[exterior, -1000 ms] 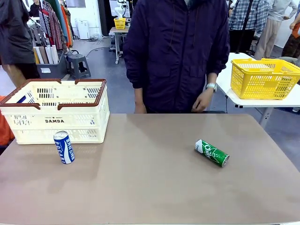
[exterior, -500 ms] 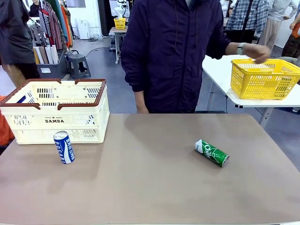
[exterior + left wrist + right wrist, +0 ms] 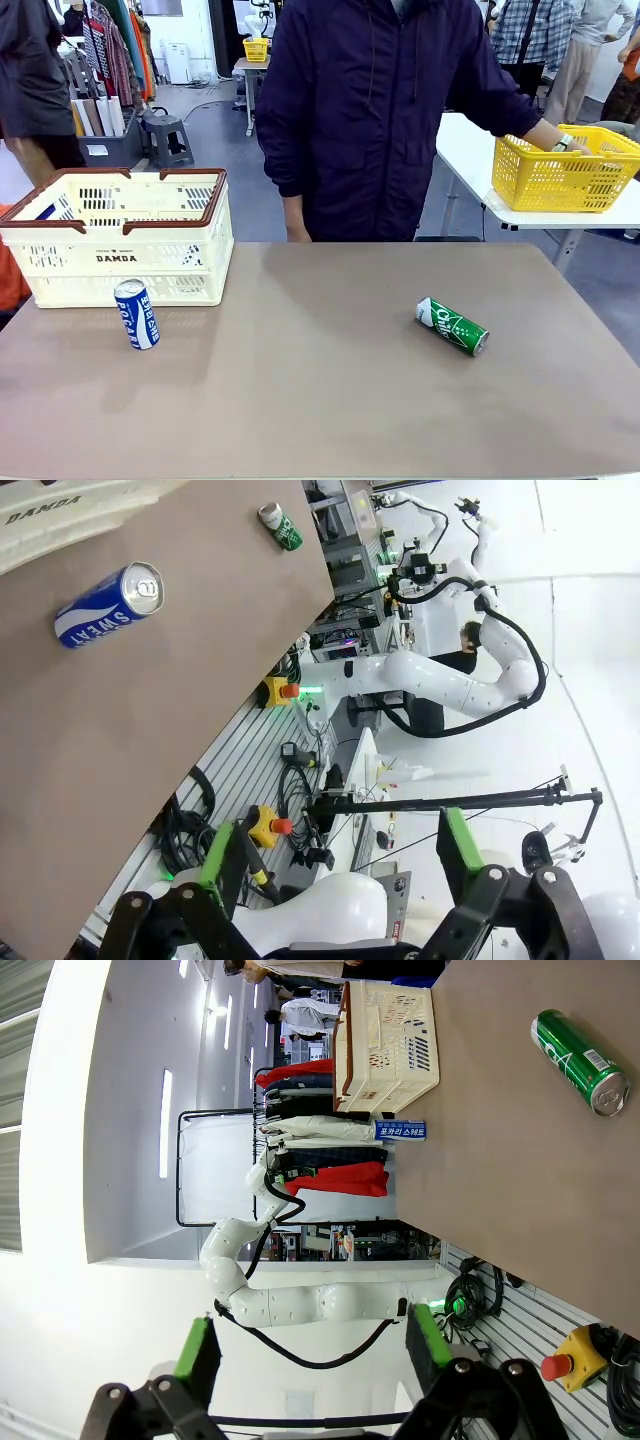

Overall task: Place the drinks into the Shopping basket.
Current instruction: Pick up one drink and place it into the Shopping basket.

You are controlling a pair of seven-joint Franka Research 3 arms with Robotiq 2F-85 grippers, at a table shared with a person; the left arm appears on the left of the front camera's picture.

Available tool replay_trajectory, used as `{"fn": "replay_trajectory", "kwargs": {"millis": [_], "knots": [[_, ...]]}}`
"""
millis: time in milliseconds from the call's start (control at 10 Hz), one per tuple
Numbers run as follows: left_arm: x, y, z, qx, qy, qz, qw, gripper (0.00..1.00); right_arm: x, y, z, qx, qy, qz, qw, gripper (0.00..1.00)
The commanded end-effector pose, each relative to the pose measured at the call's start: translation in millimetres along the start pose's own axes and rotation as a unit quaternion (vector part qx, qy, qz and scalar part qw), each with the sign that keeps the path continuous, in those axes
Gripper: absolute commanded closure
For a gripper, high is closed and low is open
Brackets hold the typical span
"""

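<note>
Only the person's hand (image 3: 572, 147) was moved, from the far edge of the brown table (image 3: 320, 400) to the yellow mesh basket (image 3: 560, 170) at far right. The green metal can (image 3: 452, 326), laid on its side at right, could be rolled away by a glancing finger. The blue-and-white metal can (image 3: 136, 314) stood just beside the cream slotted plastic basket (image 3: 120, 240) at left. The left gripper (image 3: 335, 848) and right gripper (image 3: 310, 1345) were spread wide, with nothing held.

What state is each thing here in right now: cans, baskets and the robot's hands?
cream basket: upright on the table, top open, handles folded down.
blue can: standing upright, close by the cream basket.
green can: lying on its side, far from the cream basket.
yellow basket: on a neighbouring table, a person's hand at it.
left hand: open, holding nothing.
right hand: open, holding nothing.
</note>
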State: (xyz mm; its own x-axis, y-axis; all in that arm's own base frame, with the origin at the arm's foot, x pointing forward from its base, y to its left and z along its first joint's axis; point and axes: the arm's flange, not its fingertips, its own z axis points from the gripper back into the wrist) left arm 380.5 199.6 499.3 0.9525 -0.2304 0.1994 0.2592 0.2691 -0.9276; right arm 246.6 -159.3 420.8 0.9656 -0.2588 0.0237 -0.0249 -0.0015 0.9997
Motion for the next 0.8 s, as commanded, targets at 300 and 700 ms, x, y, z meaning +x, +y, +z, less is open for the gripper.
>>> {"fn": "replay_trajectory", "kwargs": {"millis": [300,700], "knots": [[55,-72,-104,0.198,0.021,0.057,0.978,0.0,1,7,-1,0.008,-0.003,-0.009,1.0,0.0],[104,-79,-213,0.573,0.028,0.039,0.818,0.0,1,7,-1,0.008,-0.003,-0.009,1.0,0.0]]}}
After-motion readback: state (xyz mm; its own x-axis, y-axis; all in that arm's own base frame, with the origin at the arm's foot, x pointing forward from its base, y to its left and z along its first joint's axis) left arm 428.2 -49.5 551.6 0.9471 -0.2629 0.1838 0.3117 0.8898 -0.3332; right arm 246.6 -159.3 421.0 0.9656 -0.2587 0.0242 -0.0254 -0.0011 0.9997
